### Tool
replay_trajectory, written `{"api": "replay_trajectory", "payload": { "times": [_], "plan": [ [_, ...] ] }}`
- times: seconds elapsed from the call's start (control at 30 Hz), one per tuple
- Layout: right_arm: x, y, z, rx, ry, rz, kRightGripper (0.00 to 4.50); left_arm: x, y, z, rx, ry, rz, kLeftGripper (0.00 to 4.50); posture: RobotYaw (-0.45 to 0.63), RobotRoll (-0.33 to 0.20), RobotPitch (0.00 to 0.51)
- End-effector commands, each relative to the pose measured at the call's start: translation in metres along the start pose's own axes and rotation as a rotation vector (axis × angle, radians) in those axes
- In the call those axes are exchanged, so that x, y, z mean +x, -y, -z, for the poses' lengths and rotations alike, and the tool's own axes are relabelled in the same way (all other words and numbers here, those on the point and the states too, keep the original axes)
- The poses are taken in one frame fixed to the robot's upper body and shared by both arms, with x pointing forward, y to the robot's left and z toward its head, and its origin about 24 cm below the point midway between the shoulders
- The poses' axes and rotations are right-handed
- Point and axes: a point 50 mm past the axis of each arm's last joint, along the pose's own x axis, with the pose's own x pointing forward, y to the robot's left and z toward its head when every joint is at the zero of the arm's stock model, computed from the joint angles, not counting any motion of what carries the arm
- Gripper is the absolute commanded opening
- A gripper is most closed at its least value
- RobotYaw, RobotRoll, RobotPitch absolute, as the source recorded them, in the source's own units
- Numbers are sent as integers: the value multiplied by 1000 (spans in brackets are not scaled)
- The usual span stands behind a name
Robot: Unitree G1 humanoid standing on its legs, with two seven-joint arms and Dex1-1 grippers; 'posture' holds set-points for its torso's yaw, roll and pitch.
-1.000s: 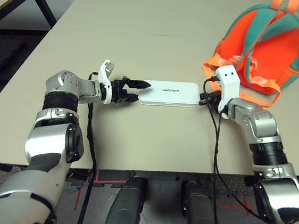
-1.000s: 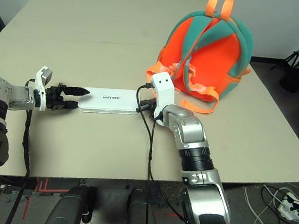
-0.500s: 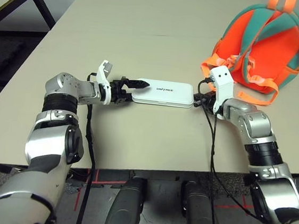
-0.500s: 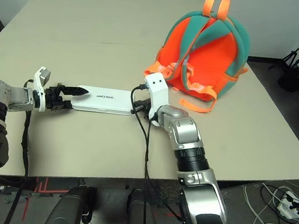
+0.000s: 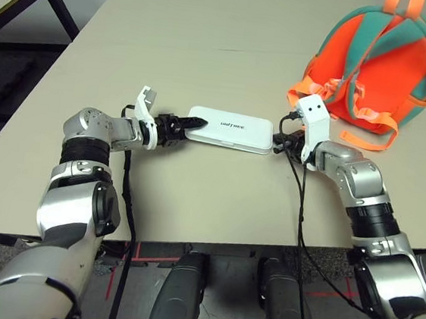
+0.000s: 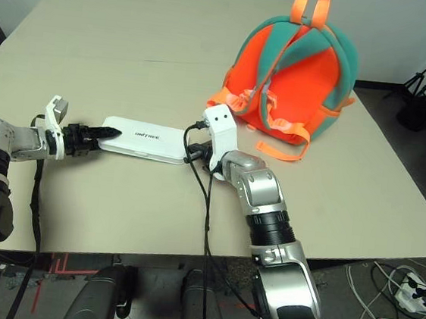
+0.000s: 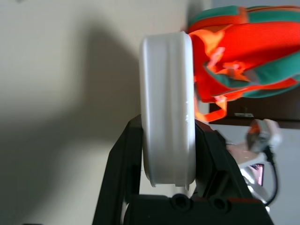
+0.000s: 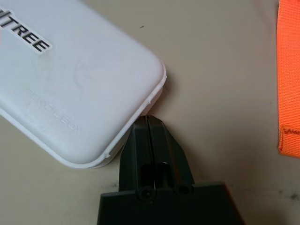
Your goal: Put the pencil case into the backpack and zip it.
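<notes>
Pale and wide, the desk is filling most of the left eye view, grey floor running along its near side. Near the middle of that frame, the white pencil case is lying a little askew, lettering up, one end pointing at each hand. The left hand, left of centre, is closing on one end with its two fingers, one above and one below, probably because the narrow end suits its reach. The right hand is keeping its fingers pressed together against the case's opposite end, likely bracing it so that the grasp can settle.

Upper right, the orange and teal backpack is standing with its straps facing the robot, one orange strap end trailing on the desk near the right arm. That strap could be snagging a low carry, so lifting the case first seems wise. Open desk is stretching beyond the case towards the upper left and between it and the near edge, leaving room for turning. The backpack is sitting closer to the desk's right edge, so pushing it that way would be risky.
</notes>
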Motion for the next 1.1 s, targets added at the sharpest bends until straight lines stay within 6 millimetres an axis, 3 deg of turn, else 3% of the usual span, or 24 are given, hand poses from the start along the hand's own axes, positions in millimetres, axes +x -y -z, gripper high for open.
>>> {"api": "replay_trajectory", "payload": {
  "times": [0.03,0.13,0.23,0.5,0.63,0.67,0.8,1.1],
  "plan": [
    [-6,-4,-1,-8,26,-8,0,1,-8,13,0,-63,-21,1488,121,0,153],
    [-16,-3,-5,-15,49,13,0,0,-1,14,24,-71,30,1410,119,0,155],
    [-43,2,-25,-16,121,82,627,-1,10,12,78,-63,77,1379,109,0,160],
    [-119,17,-86,-41,312,378,3051,1,34,-2,224,56,109,1333,58,0,163],
    [-137,25,-96,-19,343,524,4311,4,43,-7,263,102,122,1332,39,0,163],
    [-139,27,-97,9,355,559,4500,5,46,-8,270,110,129,1332,35,0,161],
    [-133,42,-98,78,379,642,4500,11,53,-10,293,130,140,1332,37,0,155],
    [-74,56,-104,113,427,624,4500,14,58,-14,276,187,142,1332,93,0,148]
  ]
}}
